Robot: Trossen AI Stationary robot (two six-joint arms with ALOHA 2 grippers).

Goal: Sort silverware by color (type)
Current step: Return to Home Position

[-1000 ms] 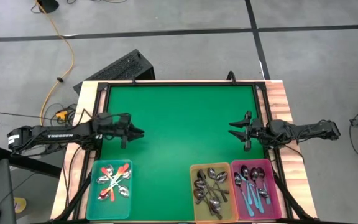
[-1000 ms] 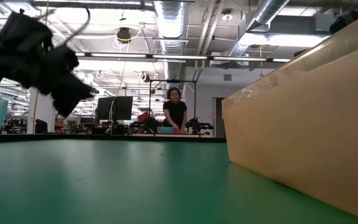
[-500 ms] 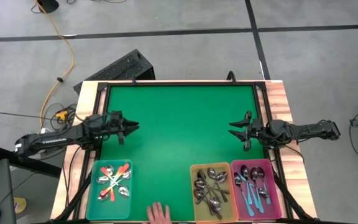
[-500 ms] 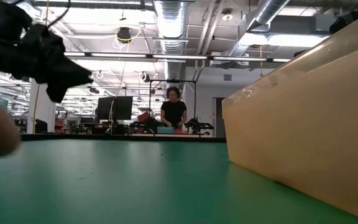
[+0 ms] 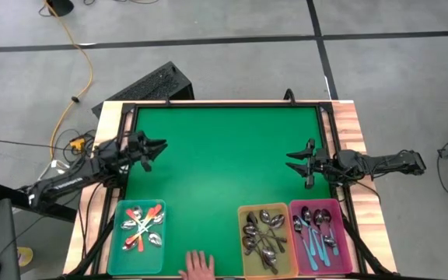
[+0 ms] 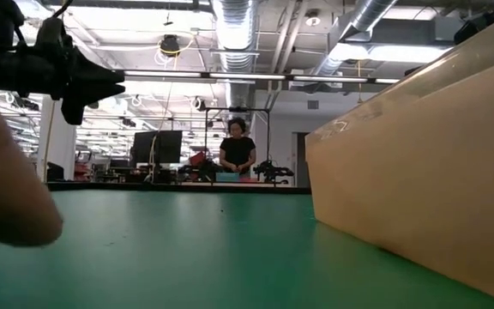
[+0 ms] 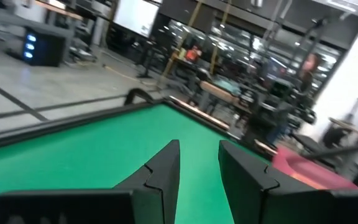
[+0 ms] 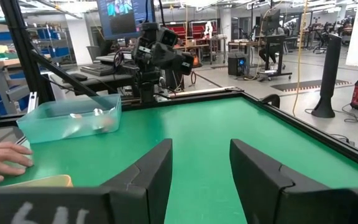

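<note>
Three bins sit in a row along the near edge of the green surface (image 5: 224, 155): a teal bin (image 5: 134, 262) at the left, then a yellow bin (image 5: 240, 241) and a pink bin (image 5: 344, 243) touching side by side at the right. Orange spoons (image 5: 142, 227) lie crossed in the teal bin, dark spoons (image 5: 261, 237) are heaped in the yellow bin, and blue spoons (image 5: 317, 233) lie in the pink bin with their shiny bowls toward the far side. Every spoon in view is inside a bin

A hand (image 5: 199, 266) reaches over the near edge between the teal and yellow bins, fingers on the green, touching neither bin. In the low view it is a blur at one side, and the yellow bin's wall fills the other

Farther in, about halfway across, both arms come in from the sides. The left pincer (image 5: 160, 148) hangs above the left edge of the green, beyond the teal bin. It points toward the middle and slightly to the far side, its fingers released with a narrow gap and holding nothing. The right pincer (image 5: 289, 160) hangs over the right edge, beyond the pink bin. It points level toward the middle, its fingers parted wider and also holding nothing. The two are well apart, with bare green between them

Beyond the far rim lies grey floor with a yellow cable (image 5: 84, 54) trailing at the left. Deep in the room, in the low view, a person (image 6: 237, 156) in a dark top stands at a bench
</note>
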